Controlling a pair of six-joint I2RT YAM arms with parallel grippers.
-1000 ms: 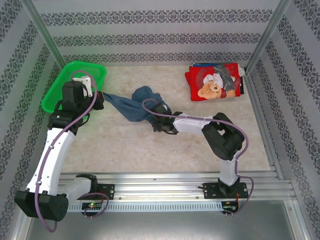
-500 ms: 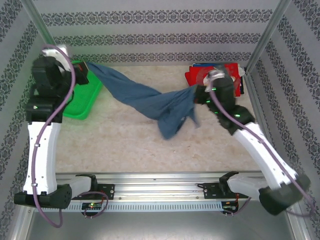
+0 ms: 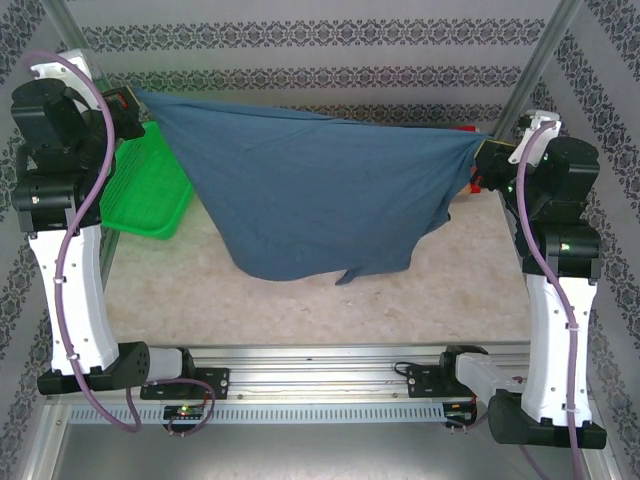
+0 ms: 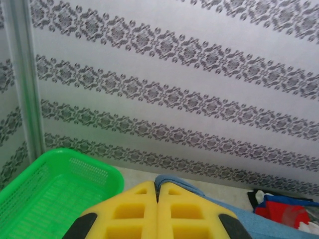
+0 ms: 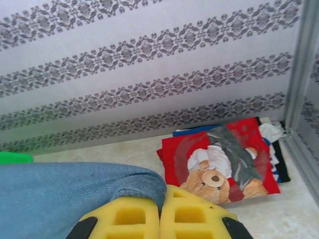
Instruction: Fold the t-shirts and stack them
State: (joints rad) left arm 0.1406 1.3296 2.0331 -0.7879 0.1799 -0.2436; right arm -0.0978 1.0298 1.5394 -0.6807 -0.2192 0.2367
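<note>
Two claws hold one dusty slate-blue cloth t-shirt [image 3: 310, 190] stretched across the top view, long axis left-right, hem sagging toward the pale table [image 3: 300, 305]; left claw [image 3: 133, 100] upper left by the green plastic mesh basket [image 3: 150, 195], right claw [image 3: 480, 152] far right. Left wrist: claw clamped on blue cloth, basket lower left, seemingly empty. Right wrist: claw clamped on a blue fold, red teddy-bear t-shirt [image 5: 219, 159] beyond, right.

From above and behind we overlook the whole beige table [image 3: 250, 310]; both wrist cameras, high up, face the patterned back wall [image 4: 199, 74], sharing the folded red teddy-bear shirt [image 5: 219, 164].
</note>
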